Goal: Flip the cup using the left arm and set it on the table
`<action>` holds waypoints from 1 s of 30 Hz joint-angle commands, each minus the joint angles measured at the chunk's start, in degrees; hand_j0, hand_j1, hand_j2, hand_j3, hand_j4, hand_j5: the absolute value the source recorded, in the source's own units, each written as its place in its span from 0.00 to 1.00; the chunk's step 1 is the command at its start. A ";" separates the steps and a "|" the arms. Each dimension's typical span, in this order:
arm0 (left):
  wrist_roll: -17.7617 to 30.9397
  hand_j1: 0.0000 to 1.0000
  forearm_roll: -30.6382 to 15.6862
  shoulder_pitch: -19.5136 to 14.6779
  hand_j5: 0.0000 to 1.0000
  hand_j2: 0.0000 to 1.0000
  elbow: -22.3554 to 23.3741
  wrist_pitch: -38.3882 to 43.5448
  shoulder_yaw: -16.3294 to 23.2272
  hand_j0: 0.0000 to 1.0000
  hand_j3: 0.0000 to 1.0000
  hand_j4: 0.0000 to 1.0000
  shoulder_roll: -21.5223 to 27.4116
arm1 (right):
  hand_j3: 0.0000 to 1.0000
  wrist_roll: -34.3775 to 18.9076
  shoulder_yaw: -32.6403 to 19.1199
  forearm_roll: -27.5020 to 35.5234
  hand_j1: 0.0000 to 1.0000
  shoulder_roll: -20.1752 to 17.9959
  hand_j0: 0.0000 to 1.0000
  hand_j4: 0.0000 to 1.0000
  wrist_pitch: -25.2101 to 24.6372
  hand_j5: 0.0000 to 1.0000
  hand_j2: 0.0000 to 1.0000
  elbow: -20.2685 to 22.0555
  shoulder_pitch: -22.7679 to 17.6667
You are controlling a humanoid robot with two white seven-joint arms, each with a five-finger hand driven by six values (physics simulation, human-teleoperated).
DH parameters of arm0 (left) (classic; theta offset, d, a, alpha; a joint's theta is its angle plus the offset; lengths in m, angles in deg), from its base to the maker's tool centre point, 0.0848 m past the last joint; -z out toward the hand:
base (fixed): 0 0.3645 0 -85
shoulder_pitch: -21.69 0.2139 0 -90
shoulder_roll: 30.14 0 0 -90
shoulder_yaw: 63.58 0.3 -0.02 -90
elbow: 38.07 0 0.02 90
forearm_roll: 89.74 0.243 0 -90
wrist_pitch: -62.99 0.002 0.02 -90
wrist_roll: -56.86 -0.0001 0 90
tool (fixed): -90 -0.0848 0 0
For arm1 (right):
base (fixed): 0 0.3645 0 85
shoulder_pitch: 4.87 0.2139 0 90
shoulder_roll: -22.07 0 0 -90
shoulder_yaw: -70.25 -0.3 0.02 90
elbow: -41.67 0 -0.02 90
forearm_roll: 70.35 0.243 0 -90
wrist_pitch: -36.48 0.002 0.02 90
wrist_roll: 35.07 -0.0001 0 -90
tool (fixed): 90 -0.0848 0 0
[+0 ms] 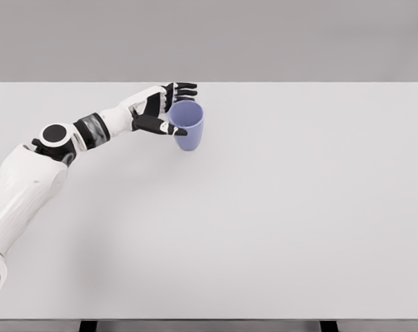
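A blue-violet cup (188, 128) stands upright on the white table (278, 207), mouth up, left of the middle and toward the back. My left hand (174, 109) is at the cup's left side near the rim. Its thumb (168, 128) reaches across the near side of the rim and its fingers (183, 88) extend past the far side. The fingers look loosely spread around the rim rather than clamped, and the cup rests on the table. The left arm comes in from the lower left. No right arm shows.
The table's front edge runs along the bottom of the picture, with two dark legs (88, 325) below it. A plain grey wall stands behind the table.
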 commanded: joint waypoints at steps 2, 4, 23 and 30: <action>0.01 0.97 -0.32 0.00 0.97 0.97 -0.10 -0.01 -0.07 0.97 0.97 0.97 -0.03 | 1.00 -0.01 0.00 0.01 1.00 0.00 1.00 1.00 0.00 1.00 1.00 0.00 0.09; 0.01 0.97 -0.32 0.00 0.97 0.97 -0.27 -0.01 -0.07 0.97 0.97 0.97 -0.03 | 1.00 -0.01 0.00 0.01 1.00 0.00 1.00 1.00 0.00 1.00 1.00 0.00 0.00; 0.01 1.00 -0.32 -3.25 1.00 1.00 -0.28 -5.28 -1.57 1.00 1.00 1.00 5.59 | 1.00 -0.01 0.00 0.01 1.00 0.00 1.00 1.00 0.00 1.00 1.00 0.00 0.00; 0.01 1.00 23.66 -7.30 1.00 1.00 -0.19 -26.04 6.08 1.00 1.00 1.00 21.85 | 1.00 -0.01 0.00 0.01 1.00 0.00 1.00 1.00 0.00 1.00 1.00 0.00 0.00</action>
